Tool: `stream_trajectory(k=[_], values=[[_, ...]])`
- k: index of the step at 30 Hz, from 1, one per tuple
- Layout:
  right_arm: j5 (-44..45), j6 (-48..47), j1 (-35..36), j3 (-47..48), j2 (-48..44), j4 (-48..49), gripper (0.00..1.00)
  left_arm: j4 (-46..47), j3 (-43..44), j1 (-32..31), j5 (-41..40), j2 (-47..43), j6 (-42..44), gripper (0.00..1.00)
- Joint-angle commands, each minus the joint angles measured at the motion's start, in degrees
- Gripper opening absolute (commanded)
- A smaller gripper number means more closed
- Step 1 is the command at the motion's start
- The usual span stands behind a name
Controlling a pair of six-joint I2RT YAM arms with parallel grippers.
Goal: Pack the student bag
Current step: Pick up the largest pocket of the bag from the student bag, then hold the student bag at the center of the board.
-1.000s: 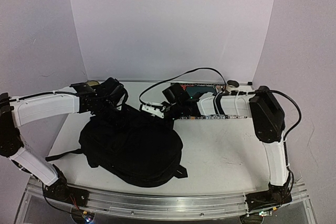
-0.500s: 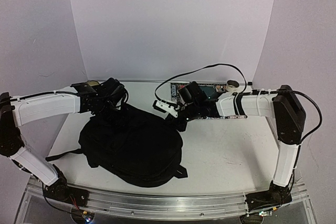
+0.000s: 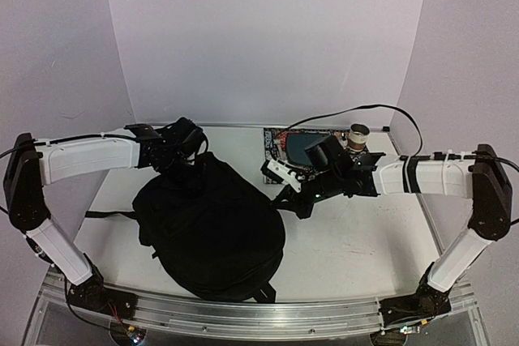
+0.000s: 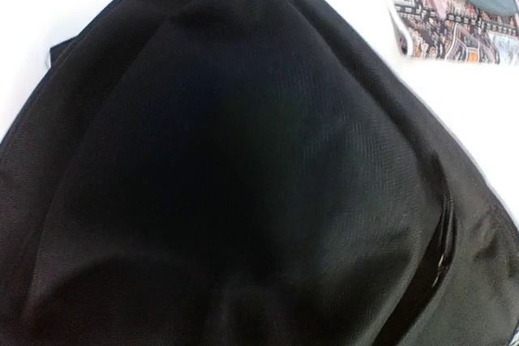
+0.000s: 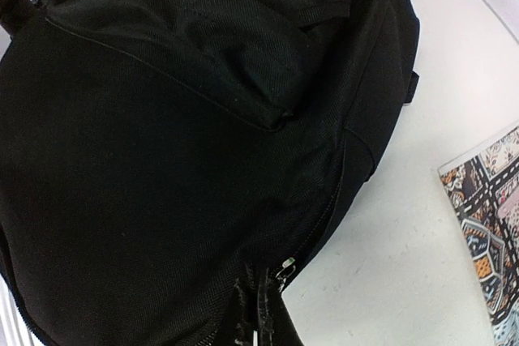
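Observation:
The student bag is a large black backpack lying flat on the left half of the white table. My left gripper is pressed against the bag's far top edge. In the left wrist view the black fabric fills the frame and hides the fingers, so their state does not show. My right gripper is at the bag's right upper edge. It is shut on a fold of the bag's fabric beside the zipper pull, and that fold is pulled taut toward it.
A patterned book with a teal object on it lies at the back, just behind the right gripper. A small round container stands to its right. One bag strap trails left on the table.
The right arm has stretched out to the right with its grip on the bag, dragging the bag right and toward the near edge. The left gripper followed along the bag's top edge.

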Motion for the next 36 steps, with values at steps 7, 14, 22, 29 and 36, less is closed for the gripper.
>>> stream_trajectory(k=[7,14,22,29,36], values=[[2.62,4.17,0.15,-3.86,-4.91,4.88,0.0,5.35,13.35,0.04,12.56,5.42,13.07,0.71],[0.49,3.85,0.11,-4.32,-5.88,6.23,0.0,5.48,20.03,0.16,20.91,11.15,32.76,0.79],[-1.66,4.26,0.07,-4.86,-6.37,7.09,0.0,2.41,24.08,0.61,27.87,18.22,49.48,0.8],[-3.35,4.52,0.13,-4.59,-6.05,7.53,0.0,-2.8,29.83,4.52,40.71,24.1,60.08,0.8],[-4.44,4.62,0.08,-3.7,-5.41,7.62,0.0,-6.96,33.75,4.9,47.89,28.46,69.02,0.8]])
